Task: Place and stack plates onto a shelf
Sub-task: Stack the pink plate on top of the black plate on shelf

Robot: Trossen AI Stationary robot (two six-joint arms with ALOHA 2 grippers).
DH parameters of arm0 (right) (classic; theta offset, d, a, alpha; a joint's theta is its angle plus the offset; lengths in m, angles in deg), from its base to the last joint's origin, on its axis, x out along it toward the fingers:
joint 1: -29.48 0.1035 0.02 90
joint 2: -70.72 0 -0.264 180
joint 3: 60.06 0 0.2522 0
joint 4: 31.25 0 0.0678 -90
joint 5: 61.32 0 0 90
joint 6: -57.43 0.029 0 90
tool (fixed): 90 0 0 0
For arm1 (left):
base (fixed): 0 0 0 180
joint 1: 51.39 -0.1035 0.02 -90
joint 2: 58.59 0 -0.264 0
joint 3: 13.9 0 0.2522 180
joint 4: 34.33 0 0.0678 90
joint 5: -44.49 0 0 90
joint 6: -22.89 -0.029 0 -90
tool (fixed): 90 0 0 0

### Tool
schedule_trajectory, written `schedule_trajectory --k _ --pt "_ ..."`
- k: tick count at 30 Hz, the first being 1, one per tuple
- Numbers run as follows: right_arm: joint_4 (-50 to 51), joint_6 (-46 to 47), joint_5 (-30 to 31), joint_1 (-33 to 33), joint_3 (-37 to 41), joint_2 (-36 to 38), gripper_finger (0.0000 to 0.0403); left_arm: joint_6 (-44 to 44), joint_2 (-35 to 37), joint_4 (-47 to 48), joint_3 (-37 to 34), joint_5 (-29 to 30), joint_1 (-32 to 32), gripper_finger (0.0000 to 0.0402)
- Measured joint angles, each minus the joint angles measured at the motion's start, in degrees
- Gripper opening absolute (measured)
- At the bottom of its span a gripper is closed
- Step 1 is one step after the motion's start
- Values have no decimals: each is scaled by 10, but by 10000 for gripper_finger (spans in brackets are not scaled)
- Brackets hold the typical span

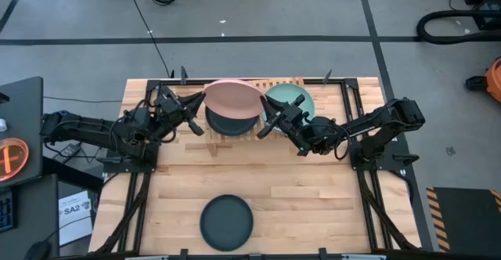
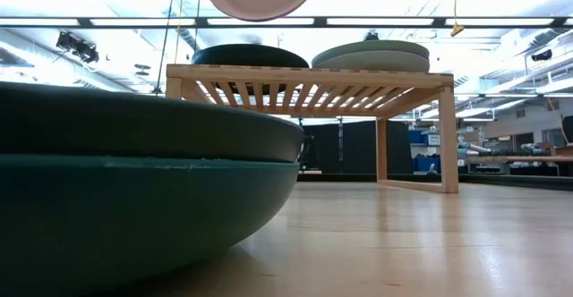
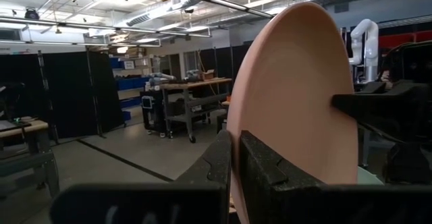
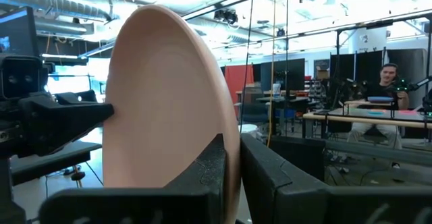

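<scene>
Salmon pink plate [image 1: 232, 97] held steeply tilted, face toward the near edge, above the shelf [image 1: 235, 131], over the charcoal plate [image 1: 232, 122]. Gripped between both arms at opposite rims: left end effector [image 1: 197, 103] clenched on the left edge, right end effector [image 1: 267, 113] clenched on the right. Mint green plate [image 1: 296, 99] on the shelf's right half. Dark teal plate [image 1: 226, 222] on the desk [image 1: 313, 197], near edge.
</scene>
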Motion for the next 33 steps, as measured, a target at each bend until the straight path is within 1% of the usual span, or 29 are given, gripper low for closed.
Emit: schedule_trajectory --k 13,16,20,25,29,33 --pt "0 -1 3 0 0 0 44 0 0 0 0 0 0 21" --pt "3 -1 -1 0 0 0 51 0 0 0 0 1 0 21" --pt "3 -1 -18 0 0 1 84 0 0 0 0 5 0 20" --pt "3 -2 -14 0 0 1 143 0 1 0 0 13 0 20" --pt "4 -3 11 3 0 1 190 0 1 3 0 17 0 20" --pt "8 -3 53 12 0 2 229 0 0 5 0 18 0 20"
